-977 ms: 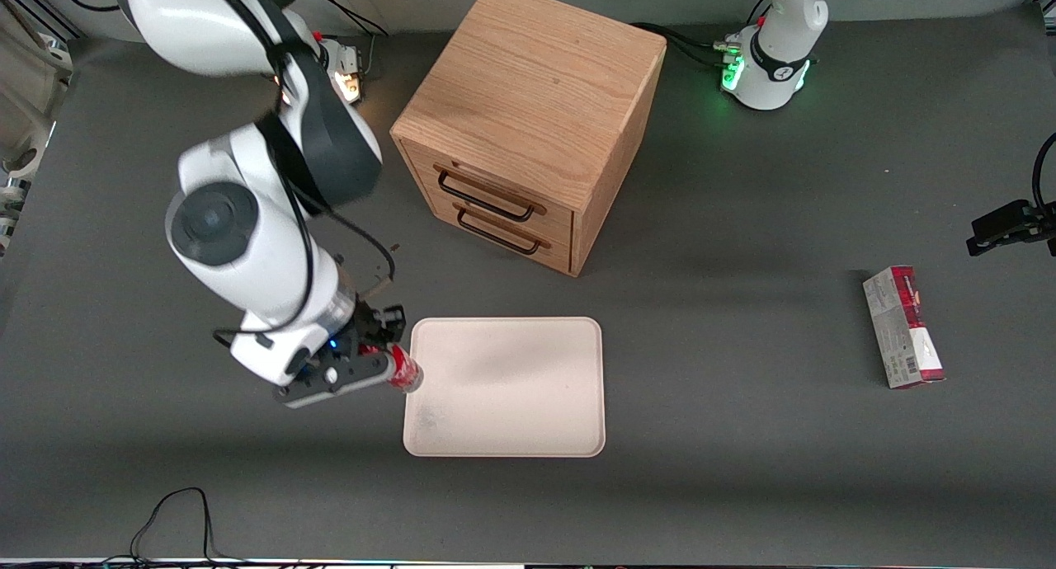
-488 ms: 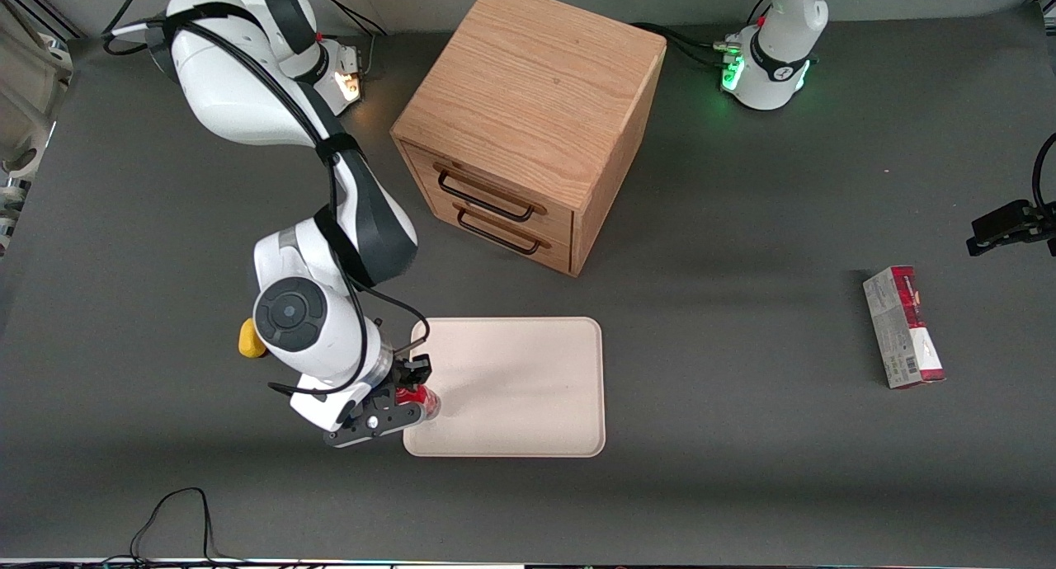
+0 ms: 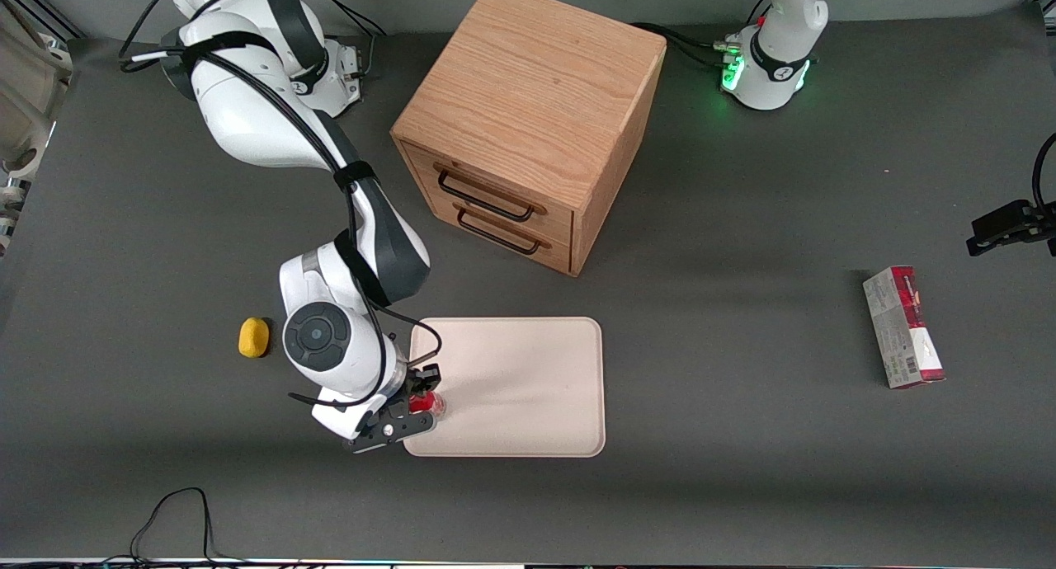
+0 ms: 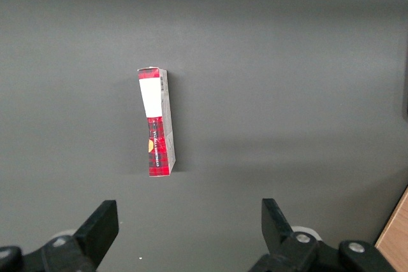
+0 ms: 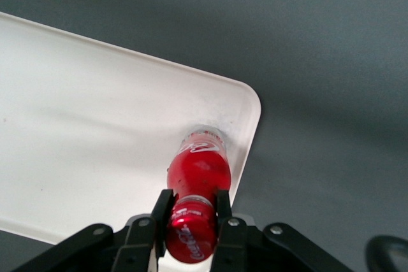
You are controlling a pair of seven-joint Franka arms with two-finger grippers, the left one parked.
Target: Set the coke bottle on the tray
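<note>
The coke bottle is a small red bottle with a red cap, held upright over the tray's corner nearest the front camera at the working arm's end. My gripper is shut on its neck just under the cap. In the right wrist view the bottle hangs between the black fingers, its base right at the tray surface by the rounded corner; I cannot tell whether it touches. The gripper clamps the neck. The tray is cream-white and flat, with a low rim.
A wooden drawer cabinet stands farther from the front camera than the tray. A yellow oval lump lies on the table beside my arm. A red-and-grey carton lies toward the parked arm's end, also in the left wrist view.
My gripper has carried the bottle from the tray's edge onto its corner nearest the front camera and lowered it. The arm has swung clear of the yellow lump, which now shows whole.
</note>
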